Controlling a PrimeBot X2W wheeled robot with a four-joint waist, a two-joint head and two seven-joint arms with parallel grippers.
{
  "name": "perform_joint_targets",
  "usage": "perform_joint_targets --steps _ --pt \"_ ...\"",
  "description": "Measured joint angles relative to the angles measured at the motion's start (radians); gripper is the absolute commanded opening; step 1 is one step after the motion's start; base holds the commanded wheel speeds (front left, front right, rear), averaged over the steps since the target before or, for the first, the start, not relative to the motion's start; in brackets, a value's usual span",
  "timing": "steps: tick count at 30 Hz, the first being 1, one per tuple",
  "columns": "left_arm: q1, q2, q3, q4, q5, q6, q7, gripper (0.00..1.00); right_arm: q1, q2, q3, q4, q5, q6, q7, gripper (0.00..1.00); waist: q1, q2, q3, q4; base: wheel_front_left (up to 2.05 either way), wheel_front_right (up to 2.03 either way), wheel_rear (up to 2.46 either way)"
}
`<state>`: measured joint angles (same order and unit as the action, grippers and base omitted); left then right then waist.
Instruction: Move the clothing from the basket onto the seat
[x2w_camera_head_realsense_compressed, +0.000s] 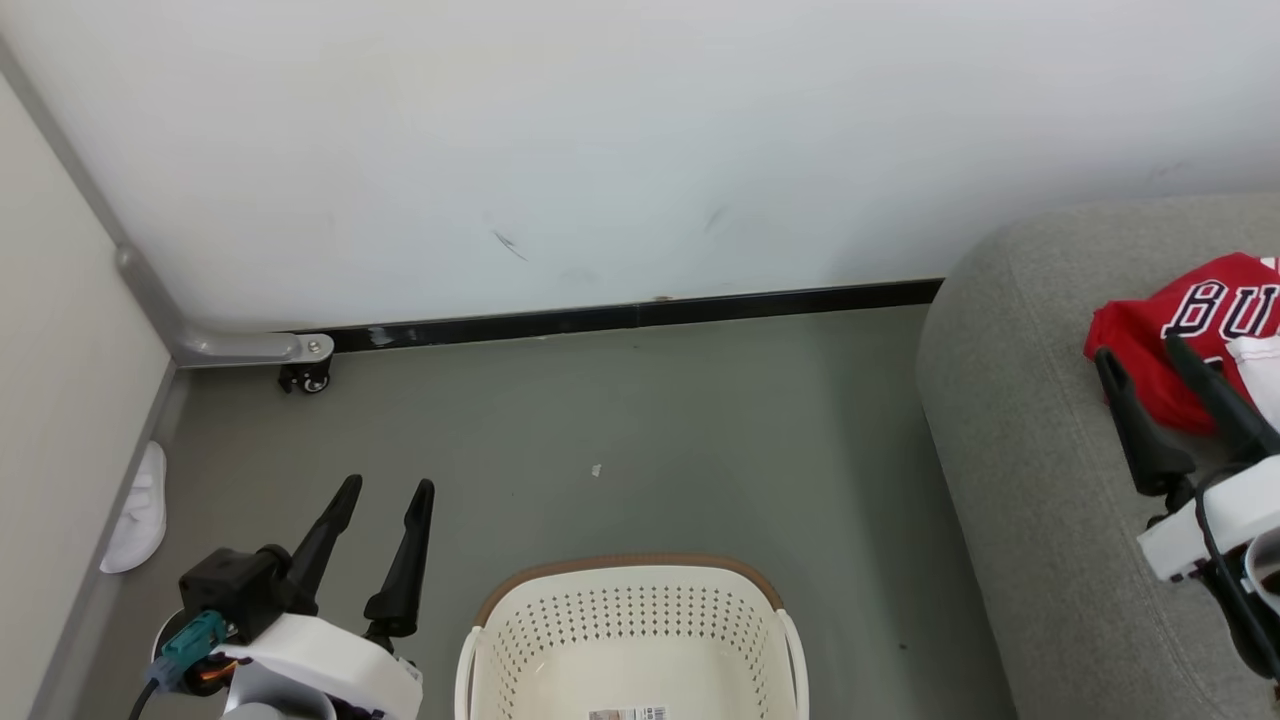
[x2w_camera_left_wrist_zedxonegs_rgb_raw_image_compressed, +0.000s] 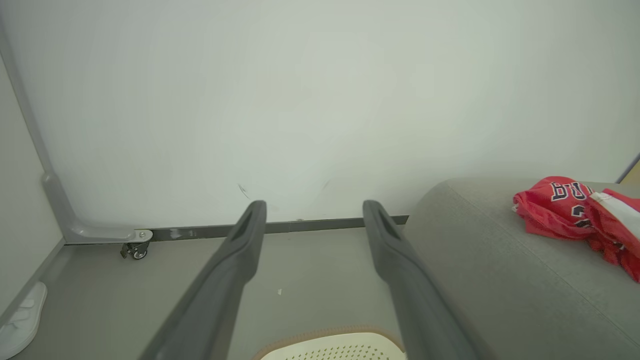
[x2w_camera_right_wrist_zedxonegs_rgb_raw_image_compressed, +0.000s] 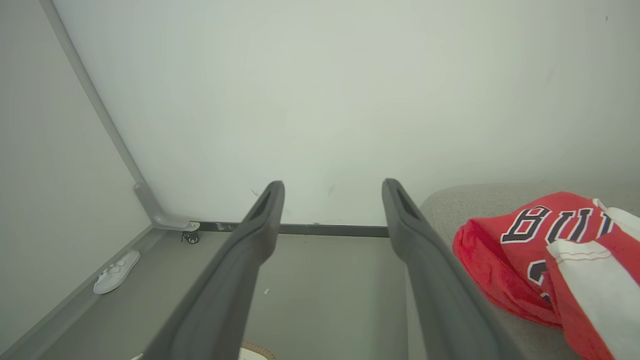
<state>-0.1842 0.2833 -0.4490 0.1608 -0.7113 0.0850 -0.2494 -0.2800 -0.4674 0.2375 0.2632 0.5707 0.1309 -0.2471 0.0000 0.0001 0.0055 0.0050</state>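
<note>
Basket appears empty; left pincer and right pincer open. Risk: right pincer snags adjacent clothing, dragging it off seat.

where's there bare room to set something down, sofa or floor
Bare: the sofa from its left edge to the red clothing; the floor between basket and wall. Crowded: beside the clothing, where the open right gripper hovers.

grey floor: carries one cream-white perforated laundry basket, brown-rimmed, at the near edge; one white slipper along the left wall; one small white scrap mid-floor; one black caster in the far-left corner; one grey fabric sofa at right. sofa top: one crumpled red basketball jersey, black-and-white lettering up; red shorts, white-striped, lying partly over it.
</note>
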Motion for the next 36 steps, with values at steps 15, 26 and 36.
perform_joint_targets --steps 15,26,36 --pt "0.067 -0.015 0.103 -0.006 0.024 0.036 0.0 1.0 0.154 0.142 -0.116 -0.111 -0.071 0.0 -0.001 1.0 0.0 0.0 -0.019 0.046 0.0 0.0 0.0" --pt "0.097 -0.052 0.177 -0.036 0.065 0.044 0.0 1.0 0.241 0.236 -0.154 -0.187 -0.132 0.0 -0.001 1.0 0.0 0.0 -0.012 0.052 0.0 0.0 0.0" --pt "0.135 -0.078 0.204 -0.041 0.111 0.044 0.0 1.0 0.279 0.279 -0.161 -0.201 -0.162 0.0 -0.001 1.0 0.0 0.0 -0.006 0.048 0.0 0.0 0.0"
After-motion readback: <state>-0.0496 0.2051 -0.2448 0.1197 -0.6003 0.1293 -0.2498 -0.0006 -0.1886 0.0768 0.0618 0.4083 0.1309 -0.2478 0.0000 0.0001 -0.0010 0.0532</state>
